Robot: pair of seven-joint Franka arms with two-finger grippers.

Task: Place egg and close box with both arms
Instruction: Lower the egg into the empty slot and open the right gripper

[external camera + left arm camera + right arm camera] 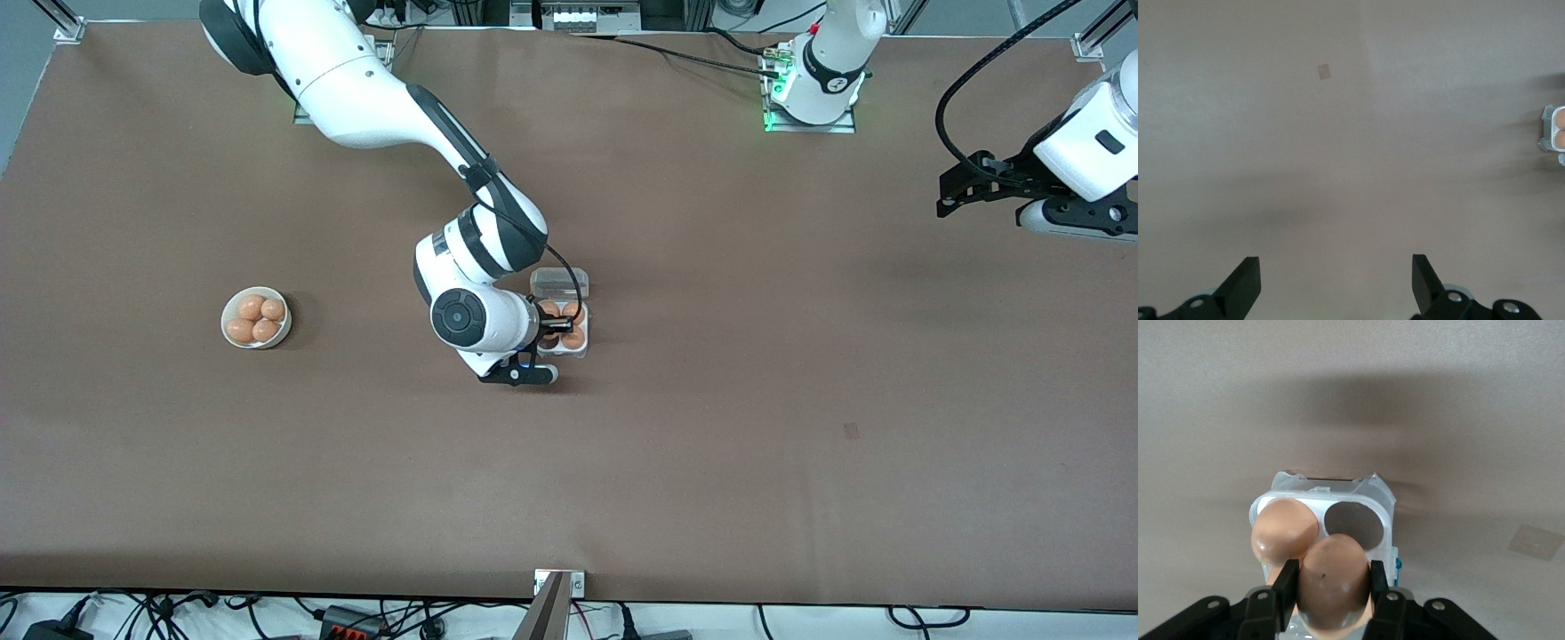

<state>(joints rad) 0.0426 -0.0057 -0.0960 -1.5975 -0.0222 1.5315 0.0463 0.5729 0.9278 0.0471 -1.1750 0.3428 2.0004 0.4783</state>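
Observation:
The box (580,348) stands mid-table with its clear lid (558,283) hinged open, on the side farther from the front camera. My right gripper (553,331) hangs just over the box, shut on a brown egg (1333,583). In the right wrist view the gripper (1333,572) grips the egg by its sides. Below it the white tray (1378,501) holds another egg (1285,530) and shows a dark bare cell (1353,523). My left gripper (956,191) waits open, high over the left arm's end of the table. Its fingers (1245,277) stand wide apart with nothing between them, and the box (1546,128) shows at that view's edge.
A round white bowl (229,307) with several brown eggs sits toward the right arm's end of the table. A small square patch (851,430) marks the brown tabletop, nearer to the front camera than the box. Both arm bases stand along the edge farthest from the front camera.

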